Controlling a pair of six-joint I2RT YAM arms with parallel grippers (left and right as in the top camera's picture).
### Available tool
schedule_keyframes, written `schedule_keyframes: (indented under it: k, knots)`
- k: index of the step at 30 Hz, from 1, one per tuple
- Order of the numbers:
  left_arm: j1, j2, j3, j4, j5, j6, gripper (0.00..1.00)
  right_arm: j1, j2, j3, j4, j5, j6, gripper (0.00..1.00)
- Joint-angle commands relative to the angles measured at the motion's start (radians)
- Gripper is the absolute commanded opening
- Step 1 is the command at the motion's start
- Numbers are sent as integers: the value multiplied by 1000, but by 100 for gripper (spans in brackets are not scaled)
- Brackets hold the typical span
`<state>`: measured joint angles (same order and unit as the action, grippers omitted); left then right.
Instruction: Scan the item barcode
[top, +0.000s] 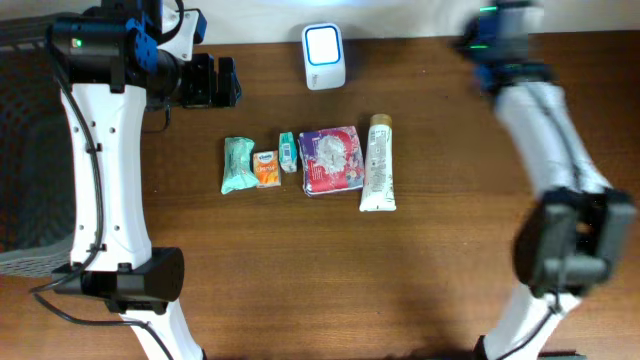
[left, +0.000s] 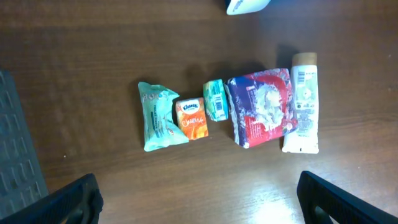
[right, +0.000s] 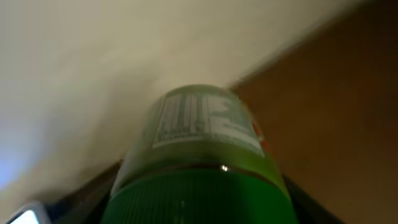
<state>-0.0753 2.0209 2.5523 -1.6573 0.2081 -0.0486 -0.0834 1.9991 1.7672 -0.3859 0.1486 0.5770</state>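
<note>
While your left arm (top: 95, 170) stands at the left edge of the brown wooden bench (top: 300, 290), its black fingers (top: 212, 82) are spread wide with nothing between them. From your left wrist camera only their two tips show, in the bottom corners, high over a row of goods.

That row lies near the middle of the bench. At its left end you have a teal soft tissue pack (left: 158, 118). An orange pocket tissue pack (left: 193, 117) touches it, and a small teal carton (left: 215, 99) sits just beside that. Behind the row, toward the far edge, a white barcode scanner with a lit blue face (top: 324, 52) stands upright. The row goes on with a purple and red foil pouch (top: 332, 160) against the carton. A white squeeze tube with a beige cap (top: 378, 165) lies along the pouch's right side, cap pointing to the far edge.

Your right arm (top: 550, 130) shows blurred at the far right corner, to the right of the scanner. Its fingers (right: 87, 196) grip a green plastic bottle (right: 205, 155) from both sides. The green cap is nearest the wrist camera and a printed label faces the lens, too blurred for you to read.
</note>
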Motion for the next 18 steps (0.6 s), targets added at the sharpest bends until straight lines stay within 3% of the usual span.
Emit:
schedule_keyframes:
  k: [1, 7, 15, 17, 18]
  knots:
    - [6, 6, -1, 2, 1, -3, 99, -172, -42, 12, -160, -125, 104, 52]
    - [6, 6, -1, 2, 0, -3, 99, -558, 10, 10, -413, -235, 168, 51]
    - [6, 6, -1, 2, 0, -3, 99, -796, 156, 10, -422, -227, 160, 52]
    - [6, 6, -1, 2, 0, -3, 99, -807, 184, 10, -399, -224, 133, 64]
    - [6, 6, -1, 2, 0, -3, 99, -806, 188, 10, -382, -216, 111, 78]
